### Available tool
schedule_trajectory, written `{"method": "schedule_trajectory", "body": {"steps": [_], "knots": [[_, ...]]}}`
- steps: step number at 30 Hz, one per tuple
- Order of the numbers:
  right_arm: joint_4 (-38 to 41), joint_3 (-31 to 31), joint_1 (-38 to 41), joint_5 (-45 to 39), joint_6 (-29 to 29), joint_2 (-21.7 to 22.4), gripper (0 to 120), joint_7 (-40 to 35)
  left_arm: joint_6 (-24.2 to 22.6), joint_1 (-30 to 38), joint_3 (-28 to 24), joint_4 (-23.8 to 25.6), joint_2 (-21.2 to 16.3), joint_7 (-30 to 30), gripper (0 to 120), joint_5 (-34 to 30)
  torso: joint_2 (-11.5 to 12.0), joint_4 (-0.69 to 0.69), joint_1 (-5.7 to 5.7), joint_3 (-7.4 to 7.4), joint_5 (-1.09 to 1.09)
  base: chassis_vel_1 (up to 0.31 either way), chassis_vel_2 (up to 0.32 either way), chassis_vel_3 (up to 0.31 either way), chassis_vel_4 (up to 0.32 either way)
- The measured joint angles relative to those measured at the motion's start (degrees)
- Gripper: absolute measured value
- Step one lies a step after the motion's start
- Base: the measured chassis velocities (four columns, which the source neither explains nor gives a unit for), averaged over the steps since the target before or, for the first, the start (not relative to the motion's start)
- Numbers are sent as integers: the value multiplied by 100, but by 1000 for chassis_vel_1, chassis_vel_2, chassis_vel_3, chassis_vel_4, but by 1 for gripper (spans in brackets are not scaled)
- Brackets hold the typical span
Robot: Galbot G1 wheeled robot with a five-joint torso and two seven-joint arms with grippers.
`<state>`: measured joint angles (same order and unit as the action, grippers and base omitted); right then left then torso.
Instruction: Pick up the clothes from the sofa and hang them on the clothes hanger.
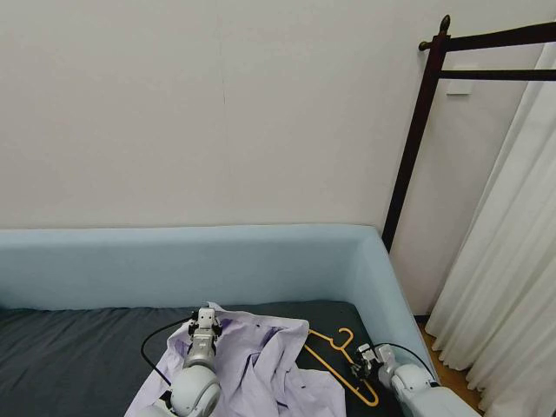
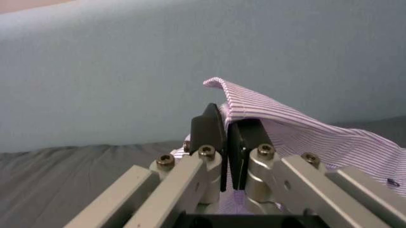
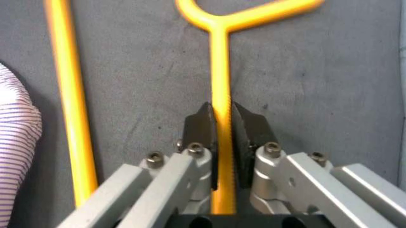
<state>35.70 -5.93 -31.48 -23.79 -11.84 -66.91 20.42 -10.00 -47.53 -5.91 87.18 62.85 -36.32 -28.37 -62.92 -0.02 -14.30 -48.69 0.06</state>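
We record: plain cream wall (image 1: 217,104) behind; white curtain (image 1: 512,261) hanging at right; strip of wooden floor (image 1: 433,344) below it; small white wall plate (image 1: 458,87).

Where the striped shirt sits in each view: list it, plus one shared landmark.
Head view: striped shirt low centre on the dark sofa seat, left gripper at its far edge.
Left wrist view: striped shirt clamped in the left gripper, sofa seat beneath.
Right wrist view: striped shirt at the frame edge, beside the orange hanger in the right gripper.
Shared landmark: sofa seat.
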Motion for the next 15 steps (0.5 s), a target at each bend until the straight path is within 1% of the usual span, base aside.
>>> {"method": "schedule_trajectory", "body": {"steps": [1, 5, 8, 10, 12, 13, 14, 15], "knots": [[-3, 9, 0, -4, -21, 0, 4, 3, -1, 2, -3, -1, 2, 0, 1, -2, 0, 0, 0, 0, 0, 0, 0, 0, 0], [6, 52, -11, -52, -66, -14, 4, -91, -3, 12, -5, -25, -4, 4, 1, -17, 0, 0, 0, 0, 1, 0, 0, 0, 0], [113, 92, -25, -177, -81, 6, 4, -329, -3, 16, -2, -42, -27, 14, 1, -22, 0, -1, 0, -1, 1, 0, 0, 0, 0], [410, 142, -68, -275, -46, 112, 4, -465, -3, 16, 6, -43, -52, 22, 1, -33, 0, -3, -1, -2, 1, 0, 0, 0, 0], [428, 143, -70, -281, -45, 119, 4, -469, -3, 16, 5, -43, -55, 24, 1, -34, 0, -3, 0, -2, 1, 0, 0, 0, 0], [779, 137, -117, -396, -6, 251, 4, -645, 4, 15, 10, -44, -83, 42, 1, -37, 0, -3, 0, -1, 0, 0, 0, 0, 0], [779, 137, -117, -396, -6, 251, 4, -645, 4, 15, 10, -44, -83, 42, 1, -37, 0, -3, 0, -1, 0, 0, 0, 0, 0], [995, 134, -136, -435, 85, 339, 4, -808, 21, 16, 14, -47, -107, 71, 1, -38, 0, -2, 0, -2, 1, 0, 0, 0, 0]]}}
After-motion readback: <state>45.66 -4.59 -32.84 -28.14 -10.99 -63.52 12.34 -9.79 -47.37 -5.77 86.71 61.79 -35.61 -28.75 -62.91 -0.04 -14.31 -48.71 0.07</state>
